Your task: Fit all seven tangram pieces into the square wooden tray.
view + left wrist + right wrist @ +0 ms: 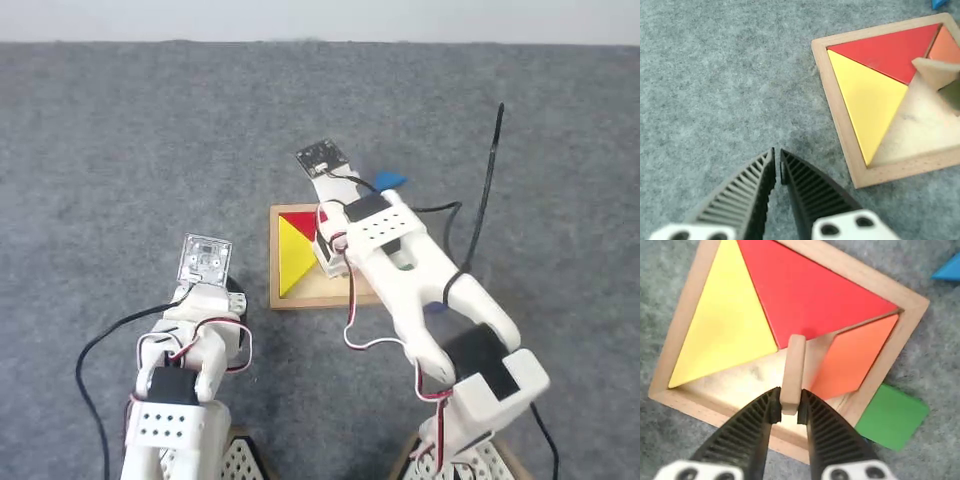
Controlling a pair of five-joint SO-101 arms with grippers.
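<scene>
Square wooden tray (273, 262) lies near the middle of a wide grey carpeted table (120, 130), with two white arms standing at the near edge. From where I stand, the right arm (440, 300) leans forward across the tray's right half, and the left arm (190, 350) stops on the open carpet near the tray's left side. The left gripper (777, 152) hangs over bare carpet with its dark ribbed fingers brought together, only a thin slit between the tips and nothing in them. Inside the tray a big red triangle (810, 290) lies flat along the far side. A big yellow triangle (725, 325) of the same size fills the left side, and the two meet along an edge running from the far left corner to the centre. An orange parallelogram (855, 357) lies flat against the red triangle's other short edge, along the right wall. Out on the carpet a green square (892, 415) lies just beside the tray's right rim, and a blue piece (390, 181) rests past the far right corner, a little apart. Last comes a pale wooden piece (792, 370), stood on its thin edge over the bare tray floor near the centre, its far end close to where red and orange meet. The right gripper (789, 399) is clamped on its near end, one finger on each face; I cannot tell whether the piece touches the floor
</scene>
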